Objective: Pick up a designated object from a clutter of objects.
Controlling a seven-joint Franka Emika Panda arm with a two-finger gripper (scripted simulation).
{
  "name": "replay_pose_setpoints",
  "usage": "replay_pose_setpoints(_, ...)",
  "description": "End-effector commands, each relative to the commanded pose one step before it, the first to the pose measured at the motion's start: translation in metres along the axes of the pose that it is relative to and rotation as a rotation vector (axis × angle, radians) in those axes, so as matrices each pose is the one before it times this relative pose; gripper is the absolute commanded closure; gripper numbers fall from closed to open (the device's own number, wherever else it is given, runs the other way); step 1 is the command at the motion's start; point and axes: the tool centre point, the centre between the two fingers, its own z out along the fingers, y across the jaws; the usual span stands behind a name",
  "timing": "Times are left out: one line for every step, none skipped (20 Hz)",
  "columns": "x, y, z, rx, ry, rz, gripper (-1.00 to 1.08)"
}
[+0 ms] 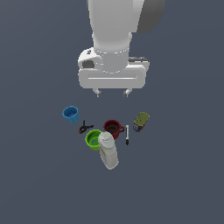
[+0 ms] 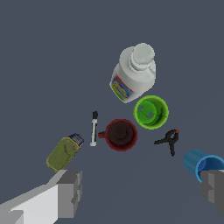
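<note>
The dark red mug stands upright in the middle of the clutter, its small handle toward the marker. In the wrist view the dark red mug shows its dark inside. My gripper hangs open and empty well above the group, apart from every item. In the wrist view my gripper shows two grey fingertips spread wide, with the mug between and beyond them.
Around the mug: green cup, white bottle, black marker, black-red clamp, blue cup, olive box. All rest on a dark grey floor.
</note>
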Motion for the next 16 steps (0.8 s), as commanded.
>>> replay_pose_setpoints(0.0, 0.00001, 0.0, 0.0, 0.0, 0.0, -0.6)
replay_pose_setpoints(0.00021, -0.00004, -0.00036, -0.00026, 0.00089, 0.00032, -0.6)
replay_pose_setpoints(0.00048, -0.00004, -0.00125, -0.00081, 0.00293, 0.00112, -0.6)
replay_pose_setpoints(0.00084, -0.00009, -0.00192, -0.00125, 0.0046, 0.00175, -0.6)
replay_pose_setpoints(0.00116, -0.00013, -0.00254, -0.00168, 0.00621, 0.00233, -0.6)
replay_pose_setpoints(0.00105, -0.00013, -0.00215, -0.00145, 0.00545, 0.00199, -0.6)
replay_pose_setpoints(0.00068, -0.0001, -0.00134, -0.00094, 0.00358, 0.00124, -0.6)
replay_pose_setpoints(0.00033, -0.00006, -0.00049, -0.0004, 0.00157, 0.00047, -0.6)
replay_pose_setpoints(-0.00021, 0.00008, -0.00002, 0.0, 0.0, 0.0, -0.6)
replay_pose_setpoints(-0.00007, 0.00001, 0.00024, 0.00032, -0.00132, -0.00022, -0.6)
replay_pose_setpoints(-0.00004, -0.00007, -0.00026, 0.0, 0.0, 0.0, -0.6)
replay_pose_setpoints(0.00011, 0.00006, 0.00029, 0.0, 0.0, 0.0, -0.6)
replay_pose_setpoints(0.00009, -0.00015, 0.00078, 0.00004, 0.0001, -0.00068, -0.6)
replay_pose_setpoints(0.0002, -0.00019, 0.00152, 0.00018, -0.00029, -0.00115, -0.6)
replay_pose_setpoints(0.00027, -0.00038, 0.00219, 0.0003, -0.00053, -0.00186, -0.6)
replay_pose_setpoints(0.00031, -0.00042, 0.00281, 0.00038, -0.00068, -0.00226, -0.6)
